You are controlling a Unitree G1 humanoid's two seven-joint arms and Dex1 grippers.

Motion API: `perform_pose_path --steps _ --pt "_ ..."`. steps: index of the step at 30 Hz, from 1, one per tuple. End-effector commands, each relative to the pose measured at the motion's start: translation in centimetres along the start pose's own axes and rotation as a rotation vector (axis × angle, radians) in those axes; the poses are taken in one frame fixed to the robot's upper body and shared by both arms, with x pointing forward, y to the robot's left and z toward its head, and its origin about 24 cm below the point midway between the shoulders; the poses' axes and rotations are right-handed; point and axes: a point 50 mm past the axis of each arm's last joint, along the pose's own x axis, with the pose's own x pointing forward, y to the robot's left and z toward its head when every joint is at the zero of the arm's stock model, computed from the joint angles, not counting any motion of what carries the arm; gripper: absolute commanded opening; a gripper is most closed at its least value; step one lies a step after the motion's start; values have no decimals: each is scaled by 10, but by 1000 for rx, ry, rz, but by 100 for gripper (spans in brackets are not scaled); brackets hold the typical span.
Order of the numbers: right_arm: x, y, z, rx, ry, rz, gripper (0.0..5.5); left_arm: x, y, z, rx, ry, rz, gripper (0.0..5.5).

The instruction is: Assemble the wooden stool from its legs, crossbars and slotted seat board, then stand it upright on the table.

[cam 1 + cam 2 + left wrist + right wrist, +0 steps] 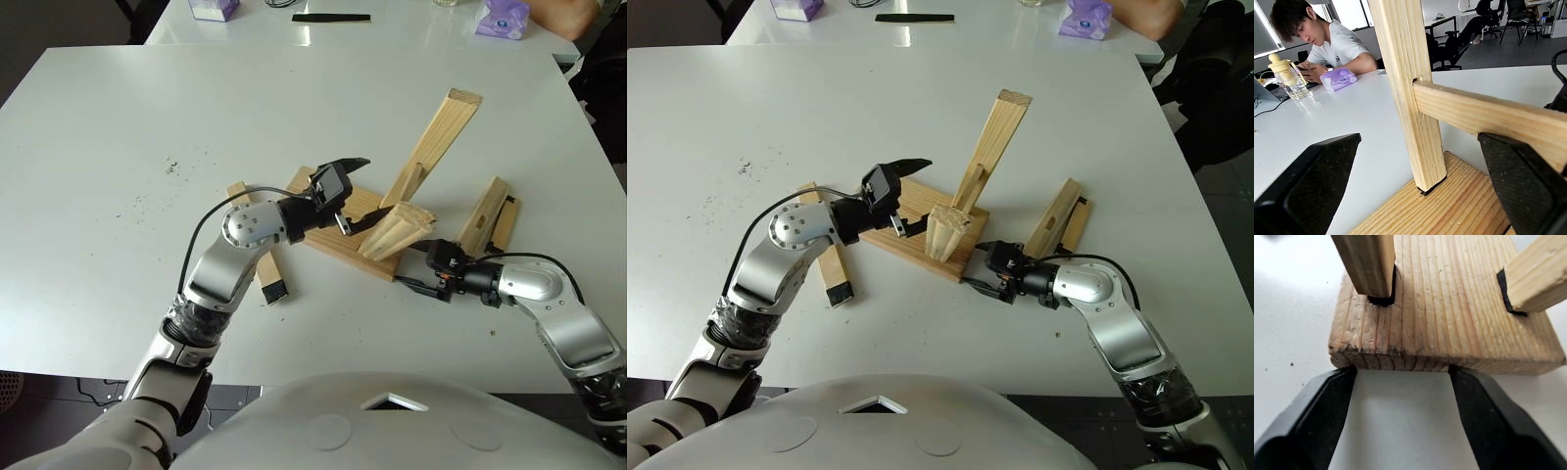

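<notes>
Open-plan office: a long white tabletop (pixel 118 127), black swivel chairs (pixel 1515 14) on grey flooring, bright windows (pixel 1349 12) behind.

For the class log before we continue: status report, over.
Left gripper open, facing a slotted leg and crossbar. Right gripper open at the seat board's near edge. Spare pieces lie on the table either side.

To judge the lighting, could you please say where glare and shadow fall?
Left eye view: glare streaks on the far table. Right wrist view: soft shadow on the table under the seat board's edge, between the right gripper's open fingers. Left wrist view: bright windows beyond the leg.
</notes>
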Motion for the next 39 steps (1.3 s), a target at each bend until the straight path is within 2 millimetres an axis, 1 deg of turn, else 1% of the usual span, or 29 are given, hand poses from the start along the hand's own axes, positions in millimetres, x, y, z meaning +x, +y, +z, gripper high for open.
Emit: perform_pose_path --steps 1,3,5,8,9,11,13,14,17,18,20,22,24,27,30,34,39 --pt "-22 2 7 -20 -18 18 349 -4 1 -5 18 39 -46 446" --pt "-30 1 12 -28 -32 32 349 -10 17 -2 26 41 -4 446" --pt "-38 2 18 -29 -53 50 349 -14 39 6 49 32 42 446" --pt "-44 8 26 -12 -92 120 349 -17 79 23 99 9 125 446" --pt "-44 12 27 3 -107 150 349 -17 93 27 124 7 154 446" --pt "-37 25 26 39 -124 214 349 -10 118 26 173 24 218 446" --pt "-27 35 22 66 -124 251 349 6 129 16 190 36 272 446" --pt "-22 39 21 91 -131 266 349 16 129 10 194 42 281 446" --pt "-8 44 16 141 -127 326 349 44 116 -10 235 93 240 446" --pt "-5 45 14 151 -120 343 349 50 112 -17 261 125 215 446" --pt "7 46 9 165 -104 356 349 55 106 -37 321 242 188 446" --pt "21 43 7 159 -90 323 349 51 104 -56 354 367 161 446" --pt "29 38 8 171 -94 267 349 43 102 -72 350 451 143 446" --pt "31 31 7 151 -78 206 349 30 96 -92 351 546 108 446" --pt "32 19 1 114 -27 138 349 23 85 -108 361 624 28 446" --pt "35 -3 3 98 -14 22 349 20 76 -115 349 647 -63 446" --pt "42 -32 8 111 -22 -164 349 15 78 -111 321 620 -94 446"
